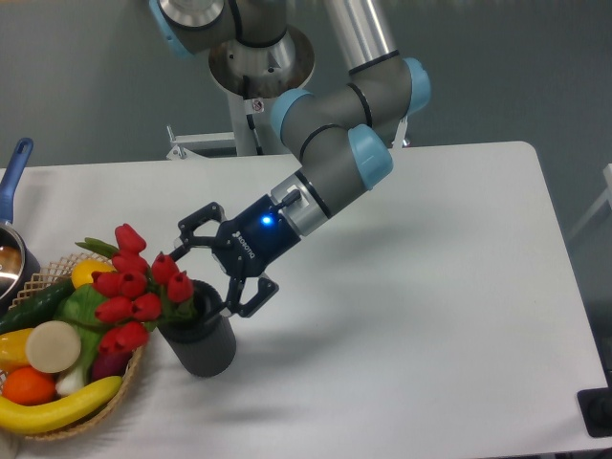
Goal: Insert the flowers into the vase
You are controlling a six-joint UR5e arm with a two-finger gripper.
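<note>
The flowers (134,287), a bunch of red tulips, stand with their stems in the mouth of the vase (203,349), and the buds lean left over the basket. The vase is a dark grey cylinder standing upright on the white table at the front left. My gripper (207,277) is open, with its jaws spread wide just right of the buds and above the vase mouth. One finger is above the bunch and the other is at the vase rim. I cannot tell whether the fingers touch the flowers.
A woven wicker basket (91,416) with a banana, an orange, a cucumber and other produce sits directly left of the vase. A pot with a blue handle (11,177) is at the left edge. The robot base (258,67) stands behind the table.
</note>
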